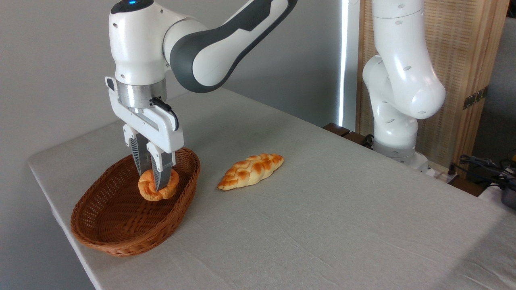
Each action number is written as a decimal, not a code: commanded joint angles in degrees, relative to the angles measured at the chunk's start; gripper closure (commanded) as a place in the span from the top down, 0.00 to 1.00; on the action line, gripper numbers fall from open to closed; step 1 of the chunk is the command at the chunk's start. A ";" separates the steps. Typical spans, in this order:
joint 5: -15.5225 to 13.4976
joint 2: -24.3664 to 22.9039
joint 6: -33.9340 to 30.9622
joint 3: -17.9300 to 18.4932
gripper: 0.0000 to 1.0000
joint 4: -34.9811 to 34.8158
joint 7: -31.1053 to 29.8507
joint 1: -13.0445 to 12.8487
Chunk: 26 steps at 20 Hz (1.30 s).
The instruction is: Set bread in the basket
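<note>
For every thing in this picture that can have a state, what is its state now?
Gripper: opening, letting go of the bun, fingers pointing down into the basket.
Bun: between the fingers, inside the basket.
Basket: upright on the table, holding only the bun.
Braided loaf: lying flat on the table, right of the basket, untouched.

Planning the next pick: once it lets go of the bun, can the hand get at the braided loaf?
Probably yes. The braided loaf lies alone on open cloth right of the basket, nothing over it; the hand is letting go of the bun.

Single fixed camera, raised, off the table's (322, 209) front corner, looking obliquely down across it toward the wall (52, 80).
</note>
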 commanded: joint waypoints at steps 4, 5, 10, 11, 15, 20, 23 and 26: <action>-1.39 -0.24 0.56 0.10 1.00 0.93 -0.75 0.15; -1.39 -0.68 0.48 0.28 1.00 0.93 -0.75 0.15; -0.60 -6.83 -5.04 1.15 1.00 0.76 0.03 0.85; -0.51 -8.23 -7.15 2.46 1.00 0.41 0.47 0.76; 4.48 -11.49 -14.54 6.16 1.00 0.14 6.87 0.76; 9.06 -13.69 -20.26 9.32 1.00 -0.21 10.23 0.76; 9.59 -14.30 -20.36 11.17 1.00 -0.12 10.06 0.76; 9.42 -14.75 -20.36 12.67 1.00 -0.03 10.23 0.76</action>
